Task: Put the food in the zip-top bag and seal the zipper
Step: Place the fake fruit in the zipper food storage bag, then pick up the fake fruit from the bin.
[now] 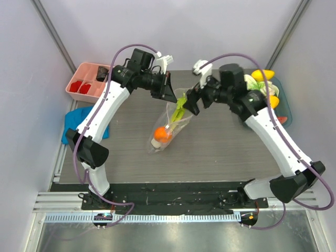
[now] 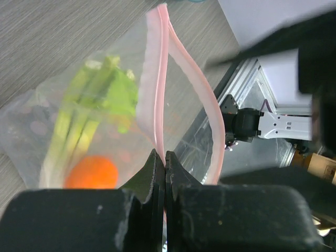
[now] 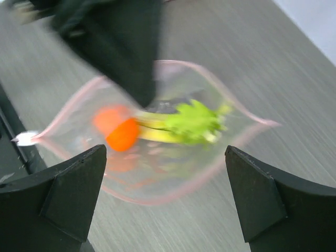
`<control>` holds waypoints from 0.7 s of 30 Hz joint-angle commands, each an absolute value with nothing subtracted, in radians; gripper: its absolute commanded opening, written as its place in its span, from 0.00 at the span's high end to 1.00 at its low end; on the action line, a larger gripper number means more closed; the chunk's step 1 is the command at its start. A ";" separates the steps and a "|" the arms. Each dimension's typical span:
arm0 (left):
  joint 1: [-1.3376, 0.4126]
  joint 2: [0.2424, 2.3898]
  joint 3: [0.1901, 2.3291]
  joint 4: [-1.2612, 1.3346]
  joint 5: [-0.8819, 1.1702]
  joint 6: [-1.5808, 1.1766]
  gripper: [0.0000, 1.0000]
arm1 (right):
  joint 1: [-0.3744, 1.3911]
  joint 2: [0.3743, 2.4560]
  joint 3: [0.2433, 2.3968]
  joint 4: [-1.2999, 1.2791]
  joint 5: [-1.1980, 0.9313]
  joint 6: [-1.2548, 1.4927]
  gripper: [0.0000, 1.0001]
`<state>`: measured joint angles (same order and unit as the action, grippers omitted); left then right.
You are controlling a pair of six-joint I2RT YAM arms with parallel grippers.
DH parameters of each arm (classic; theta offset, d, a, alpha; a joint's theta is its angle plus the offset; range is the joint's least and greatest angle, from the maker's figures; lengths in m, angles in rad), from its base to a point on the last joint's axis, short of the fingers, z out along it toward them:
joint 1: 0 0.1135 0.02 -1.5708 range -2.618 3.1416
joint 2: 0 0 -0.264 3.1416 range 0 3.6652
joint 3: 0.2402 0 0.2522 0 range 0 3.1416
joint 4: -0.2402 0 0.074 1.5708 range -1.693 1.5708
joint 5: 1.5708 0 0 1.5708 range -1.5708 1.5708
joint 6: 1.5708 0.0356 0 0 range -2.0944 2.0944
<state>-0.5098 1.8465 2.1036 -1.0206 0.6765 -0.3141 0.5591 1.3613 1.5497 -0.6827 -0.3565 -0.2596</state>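
The clear zip-top bag (image 1: pixel 169 126) lies mid-table with its mouth held up and open. Inside it are the orange (image 1: pixel 163 135) and the green-white celery (image 1: pixel 180 107). My left gripper (image 1: pixel 170 94) is shut on one lip of the pink zipper (image 2: pixel 157 79); the orange (image 2: pixel 92 173) and celery (image 2: pixel 100 100) show through the plastic. My right gripper (image 1: pixel 190 102) is open and empty just off the bag's mouth. In the right wrist view it (image 3: pixel 165 152) faces the open zipper (image 3: pixel 157 197), the orange (image 3: pixel 118 128) and the celery (image 3: pixel 189 123).
A pink compartment tray (image 1: pixel 86 79) with red and dark pieces stands at the back left. A blue cloth (image 1: pixel 73 123) lies at the left edge. A teal tray (image 1: pixel 281 102) at the back right holds yellow fruits (image 1: pixel 262 74) and other toy produce.
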 commanded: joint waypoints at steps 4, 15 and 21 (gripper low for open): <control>-0.502 1.784 2.106 -0.962 0.712 -0.318 1.00 | 0.154 1.396 1.675 -0.725 -0.523 -0.138 0.00; -0.503 1.796 2.097 -0.957 0.698 -0.305 1.00 | -0.302 1.782 1.893 -0.948 -0.434 -0.305 0.07; -0.500 1.802 2.092 -0.966 0.687 -0.295 1.00 | -0.365 1.917 1.970 -0.986 -0.315 -0.465 0.12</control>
<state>-0.5079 1.8427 2.0911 -1.0012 0.6815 -0.3099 -0.3515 1.9007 1.8874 -0.9237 -0.3958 -0.3336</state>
